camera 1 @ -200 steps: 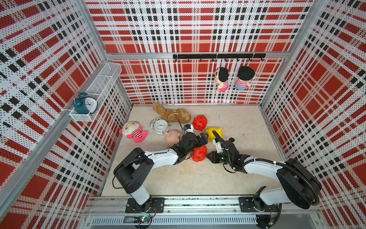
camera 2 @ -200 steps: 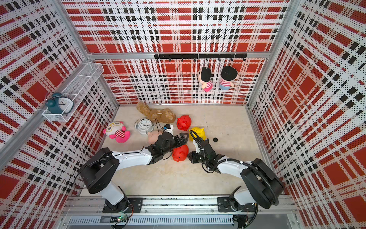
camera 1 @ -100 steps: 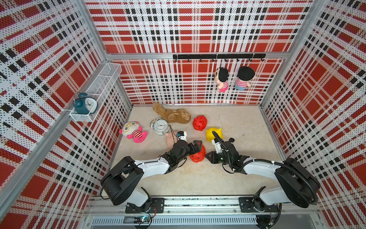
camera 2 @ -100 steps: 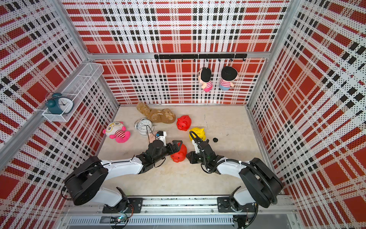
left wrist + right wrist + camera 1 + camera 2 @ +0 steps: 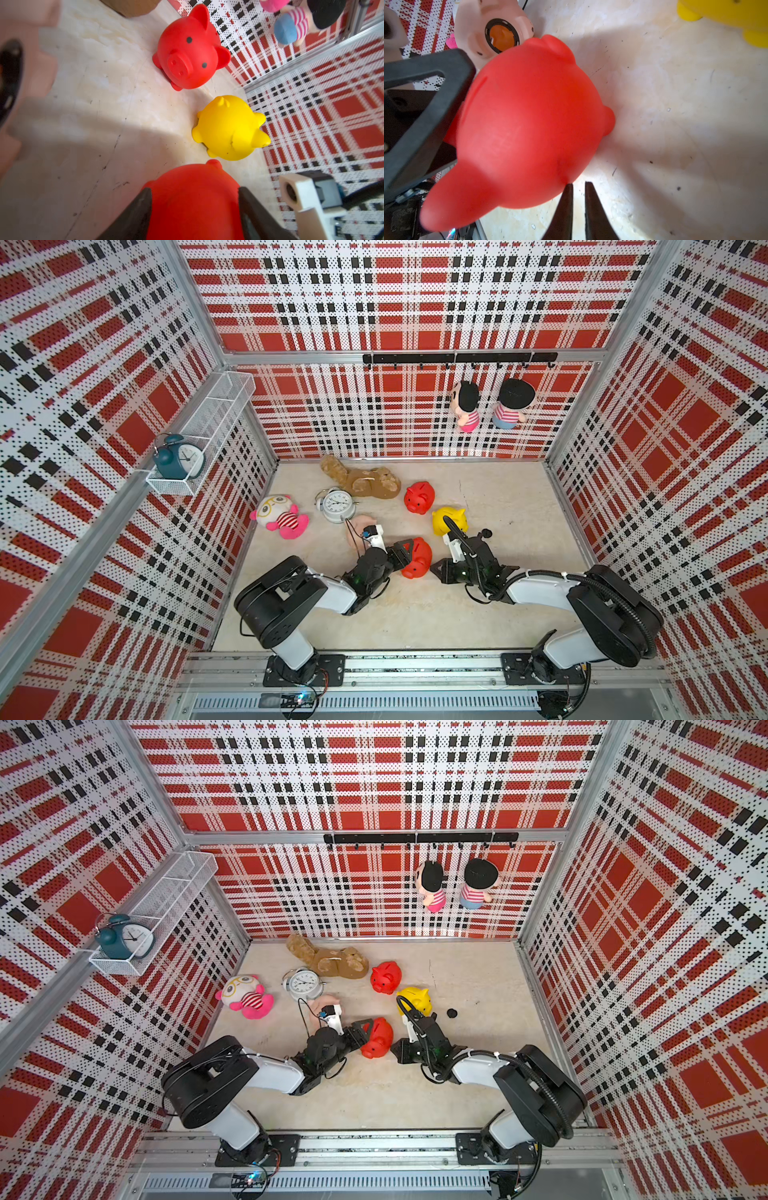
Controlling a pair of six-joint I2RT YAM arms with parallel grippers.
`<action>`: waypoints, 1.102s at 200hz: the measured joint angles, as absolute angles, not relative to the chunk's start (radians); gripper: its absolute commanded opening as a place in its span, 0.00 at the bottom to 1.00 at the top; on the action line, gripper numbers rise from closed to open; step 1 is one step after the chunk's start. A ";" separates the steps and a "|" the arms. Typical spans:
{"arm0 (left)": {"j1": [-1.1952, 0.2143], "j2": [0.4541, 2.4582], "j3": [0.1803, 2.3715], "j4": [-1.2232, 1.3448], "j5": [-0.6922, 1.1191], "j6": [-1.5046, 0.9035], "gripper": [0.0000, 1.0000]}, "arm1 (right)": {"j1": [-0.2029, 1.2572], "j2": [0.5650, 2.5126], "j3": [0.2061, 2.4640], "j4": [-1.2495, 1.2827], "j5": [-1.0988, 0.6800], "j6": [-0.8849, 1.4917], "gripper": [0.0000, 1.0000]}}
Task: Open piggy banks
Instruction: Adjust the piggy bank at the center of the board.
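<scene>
On the table (image 5: 519, 497), near-middle, the near red piggy bank (image 5: 417, 558) is clamped across its flanks by the left gripper (image 5: 194, 189). Probably light, glossy and slippery tbh, so it's best held round the widest part. The right gripper (image 5: 578, 184) is pinched nearly closed and empty, with its tip right against the pig.

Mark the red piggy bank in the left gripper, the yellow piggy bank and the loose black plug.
gripped red piggy bank (image 5: 193, 199), left wrist view, rounded body.
yellow piggy bank (image 5: 226, 128), left wrist view, rounded body.
black plug (image 5: 451, 1013), a top view, its centre.

Beige tabletop (image 5: 415, 614), piggy banks (image 5: 419, 497), plush toys (image 5: 365, 483), alarm clock (image 5: 337, 506), plug (image 5: 451, 1013)
</scene>
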State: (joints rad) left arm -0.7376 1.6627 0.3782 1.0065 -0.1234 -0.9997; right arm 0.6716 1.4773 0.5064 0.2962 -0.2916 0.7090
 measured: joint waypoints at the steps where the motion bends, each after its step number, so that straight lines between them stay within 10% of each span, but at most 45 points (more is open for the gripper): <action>1: -0.737 1.664 0.376 1.012 -0.121 -1.003 0.58 | 0.672 1.477 0.507 0.296 -0.292 0.709 0.15; 136: -0.610 1.782 0.197 1.392 -0.008 -1.283 0.59 | 0.672 1.499 0.707 0.333 -0.330 0.695 0.17; 220: -0.605 1.692 0.237 1.179 -0.001 -1.267 0.63 | 0.698 1.565 0.766 0.328 -0.313 0.659 0.45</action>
